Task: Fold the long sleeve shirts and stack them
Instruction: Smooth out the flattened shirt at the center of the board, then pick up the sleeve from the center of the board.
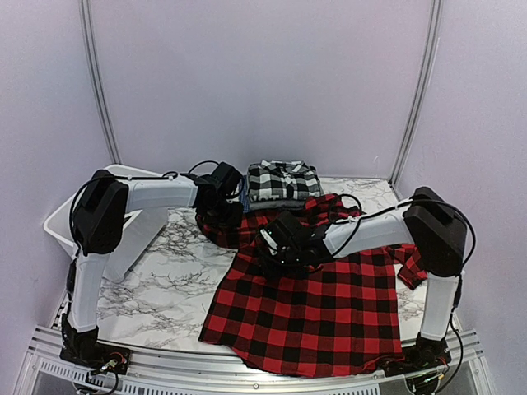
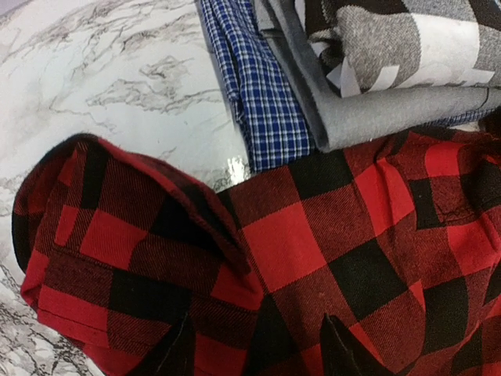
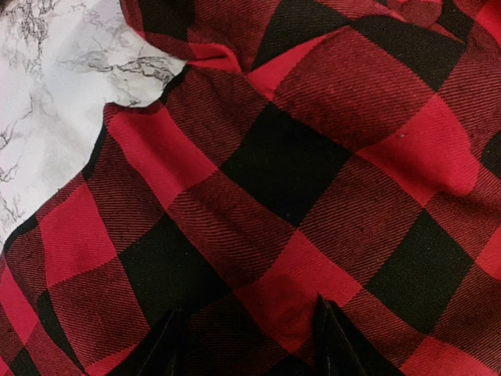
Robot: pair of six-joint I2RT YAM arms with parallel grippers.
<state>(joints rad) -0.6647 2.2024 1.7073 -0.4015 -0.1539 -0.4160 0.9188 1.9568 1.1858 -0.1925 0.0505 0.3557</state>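
- The red-and-black check shirt (image 1: 313,304) lies spread across the marble table (image 1: 156,288), hem toward the arms' bases. Its upper end is bunched just in front of the stack of folded shirts (image 1: 284,197) at the far edge.
- In that stack, a black-and-white plaid (image 2: 391,39) sits on top, with a grey shirt (image 2: 376,117) and a blue check shirt (image 2: 258,94) beneath.
- The left gripper (image 2: 258,356) hovers over the rumpled far-left corner of the red shirt, jaws apart with nothing between them. The right gripper (image 3: 249,345) hangs over the chest, likewise parted and empty.
- We judge the cloth soft, light and limp. It should drape and sag when lifted, so a pinch on a raised fold, seam or hem looks surer than one on flat fabric.
- The collar and buttons are hidden under the arms, and one sleeve (image 1: 412,270) is partly behind the right arm. We cannot tell whether the fingertips touch the cloth.
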